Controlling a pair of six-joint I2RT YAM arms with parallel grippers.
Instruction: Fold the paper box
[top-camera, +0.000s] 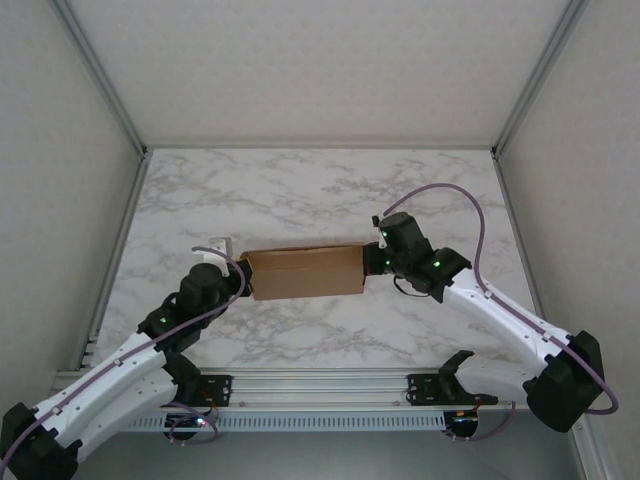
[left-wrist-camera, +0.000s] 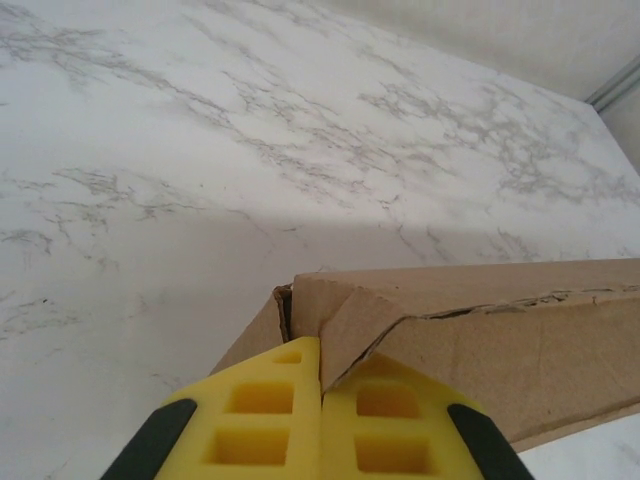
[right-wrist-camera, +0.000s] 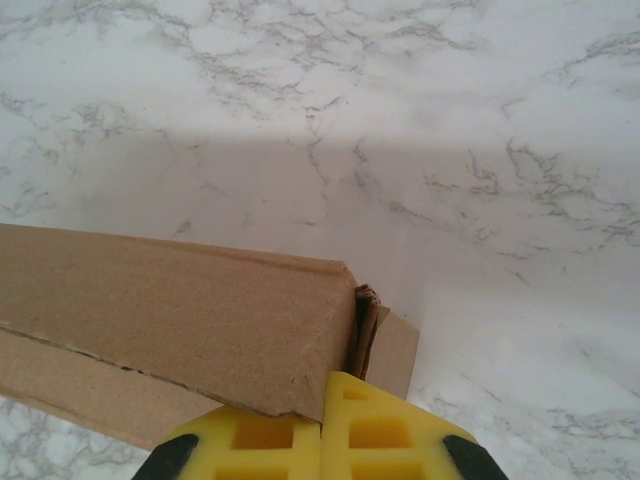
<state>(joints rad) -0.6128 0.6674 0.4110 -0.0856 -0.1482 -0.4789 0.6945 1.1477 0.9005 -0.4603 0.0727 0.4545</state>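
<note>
The left gripper meets the box at its left end. In the left wrist view, the left gripper has its yellow fingers pressed together, with a thin corner of cardboard running down into the seam between them, so it pinches the box by that end. There the box shows a folded end flap with a diagonal crease. A rough, slightly torn seam runs along the top edge, and a dark slit shows where the layers meet at the corner.

The box is plain brown cardboard, a long, thin, flat rectangle, wider than either gripper. It lies lengthwise between the two grippers, tilted slightly with the right end farther back. It hangs over the middle of the marble-patterned table, and a soft shadow falls on the surface under it.

The right gripper takes the right end of the box. In the right wrist view, the right gripper also has its yellow fingers closed tight, gripping the box at its end corner. Beside that corner a small flap sticks out to the right, and stacked cardboard edges show in the gap.
</note>
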